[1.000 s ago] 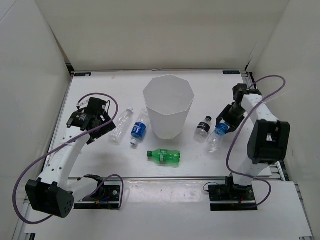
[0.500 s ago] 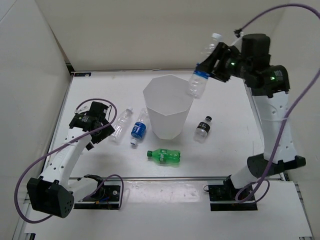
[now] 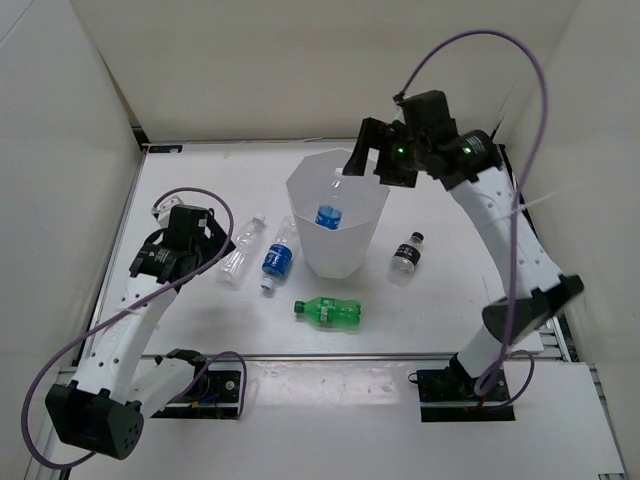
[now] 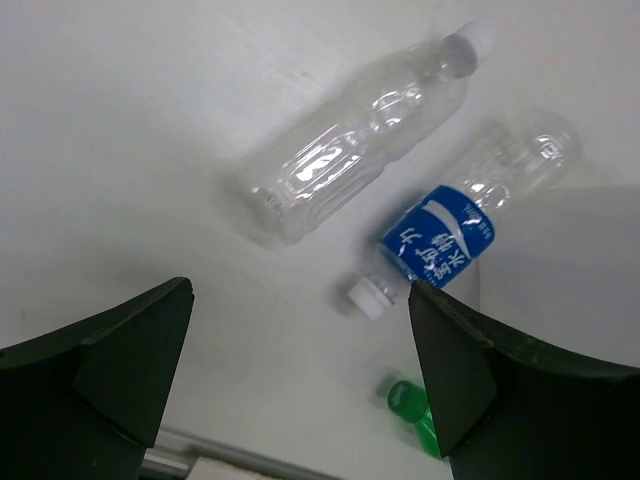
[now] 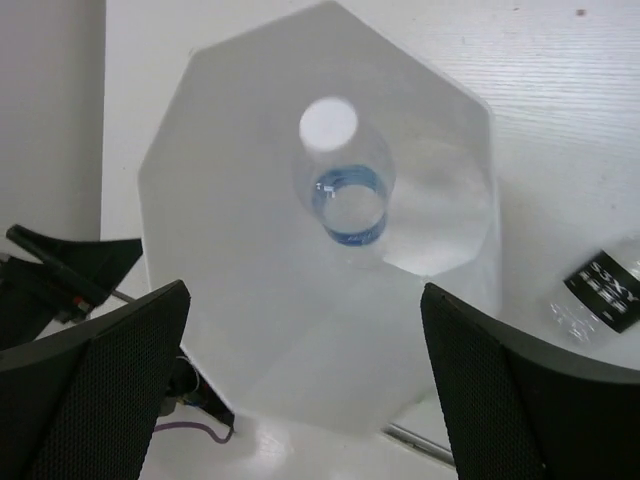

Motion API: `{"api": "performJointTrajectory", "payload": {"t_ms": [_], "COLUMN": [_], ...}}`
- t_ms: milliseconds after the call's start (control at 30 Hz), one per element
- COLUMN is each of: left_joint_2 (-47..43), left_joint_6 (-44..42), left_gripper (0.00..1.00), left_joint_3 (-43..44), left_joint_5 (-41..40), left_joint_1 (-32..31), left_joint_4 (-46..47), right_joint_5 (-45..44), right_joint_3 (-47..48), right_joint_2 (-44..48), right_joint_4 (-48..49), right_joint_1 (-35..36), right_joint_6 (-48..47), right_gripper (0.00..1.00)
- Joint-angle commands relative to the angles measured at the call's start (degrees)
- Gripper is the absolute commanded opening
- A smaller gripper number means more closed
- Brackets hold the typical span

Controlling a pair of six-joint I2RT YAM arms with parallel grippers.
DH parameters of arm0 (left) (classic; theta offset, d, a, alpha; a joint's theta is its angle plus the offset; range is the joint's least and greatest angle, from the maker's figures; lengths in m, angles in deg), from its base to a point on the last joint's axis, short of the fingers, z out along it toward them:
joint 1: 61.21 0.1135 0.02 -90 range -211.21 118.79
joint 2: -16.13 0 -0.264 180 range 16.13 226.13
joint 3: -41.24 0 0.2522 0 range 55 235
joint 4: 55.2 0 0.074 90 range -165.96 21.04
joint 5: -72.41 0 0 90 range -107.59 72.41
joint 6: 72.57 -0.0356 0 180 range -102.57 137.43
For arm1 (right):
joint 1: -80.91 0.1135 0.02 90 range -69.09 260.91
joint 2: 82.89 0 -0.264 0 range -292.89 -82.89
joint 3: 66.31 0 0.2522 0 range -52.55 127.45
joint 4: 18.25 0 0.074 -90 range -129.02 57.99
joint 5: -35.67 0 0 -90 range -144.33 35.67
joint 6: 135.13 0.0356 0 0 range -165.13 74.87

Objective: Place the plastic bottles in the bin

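Observation:
The white faceted bin (image 3: pixel 335 255) stands mid-table. My right gripper (image 3: pixel 368 166) hangs open over its far rim, nothing between its fingers. Below it a clear bottle with a blue label (image 5: pixel 345 185) sits free inside the bin (image 5: pixel 240 300), cap up. My left gripper (image 4: pixel 300 300) is open and low over the table, just left of a clear unlabelled bottle (image 4: pixel 350 150) and a blue-labelled bottle (image 4: pixel 450 235), touching neither. A green bottle (image 3: pixel 330 312) lies in front of the bin. A black-labelled bottle (image 3: pixel 407 255) lies to the bin's right.
White walls enclose the table at the back and on both sides. The arm bases and their purple cables (image 3: pixel 200 385) sit along the near edge. The green bottle's cap (image 4: pixel 405 398) shows beside my left gripper's right finger.
My right arm lifted a blue-labelled bottle from the table's right side, swung it over the bin and opened; the bottle now sits in the bin. My left arm shifted slightly.

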Motion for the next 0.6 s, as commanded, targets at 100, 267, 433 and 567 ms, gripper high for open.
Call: {"api": "performJointTrajectory", "payload": {"t_ms": [100, 267, 433, 567], "left_joint_2": [6.6, 23.2, 29.6, 34.3], "left_joint_6": [-13.4, -22.1, -23.8, -22.6], "left_gripper": [1.00, 1.00, 1.00, 1.00], "left_joint_3": [-2.7, 3.1, 3.6, 2.9], "left_joint_5": [-0.2, -2.0, -2.6, -2.6], "left_joint_1": [-0.2, -2.9, -3.6, -3.6], "left_joint_4": [23.0, 26.4, 28.5, 29.1], "right_joint_5": [7.3, 17.2, 19.7, 20.2], "right_joint_3": [-14.3, -20.4, -22.4, -23.5], "right_joint_2": [18.0, 19.3, 20.6, 24.0], "right_joint_4": [11.5, 11.0, 10.9, 10.4], "right_joint_1": [-1.1, -0.6, -0.6, -0.6], "right_joint_6": [0.2, -1.0, -1.0, -2.8], "right_gripper": [1.00, 1.00, 1.00, 1.00]}}
